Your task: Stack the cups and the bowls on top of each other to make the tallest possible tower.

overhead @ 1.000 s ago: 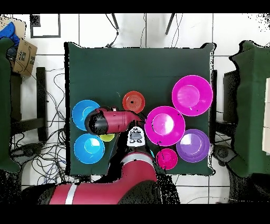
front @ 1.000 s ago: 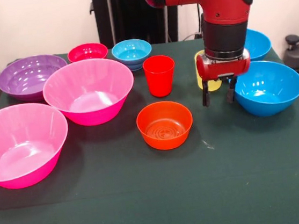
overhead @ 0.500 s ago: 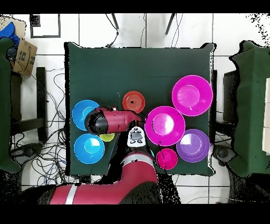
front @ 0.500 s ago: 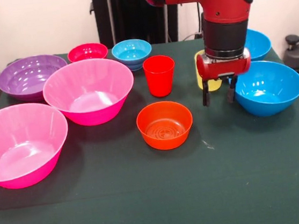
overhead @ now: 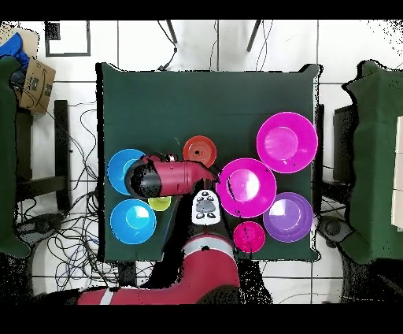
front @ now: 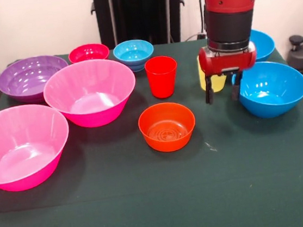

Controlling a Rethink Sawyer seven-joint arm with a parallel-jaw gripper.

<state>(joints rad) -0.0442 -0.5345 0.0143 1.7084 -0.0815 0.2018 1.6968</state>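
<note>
My gripper point(front: 221, 94) hangs open and empty just above the green table point(front: 150, 201). It is in front of the yellow cup point(front: 214, 82), which it partly hides, and beside the large blue bowl point(front: 272, 87). The red cup point(front: 162, 76) stands upright left of it. The small orange bowl point(front: 166, 126) sits nearer the camera. The small light-blue bowl point(front: 133, 51) and small red bowl point(front: 89, 52) are at the far side. No tower shows; the pieces stand apart. In the overhead view the arm's wrist point(overhead: 149, 177) covers the gripper, next to the yellow cup point(overhead: 160, 204).
Two large pink bowls point(front: 90, 90) point(front: 21, 145) and a purple bowl point(front: 29, 77) fill the left half of the table. A second blue bowl point(front: 261, 43) sits behind the arm. Bare cloth lies along the near edge.
The gripper has risen slightly and drifted a little to the right, still open. Cups and bowls have not moved.
</note>
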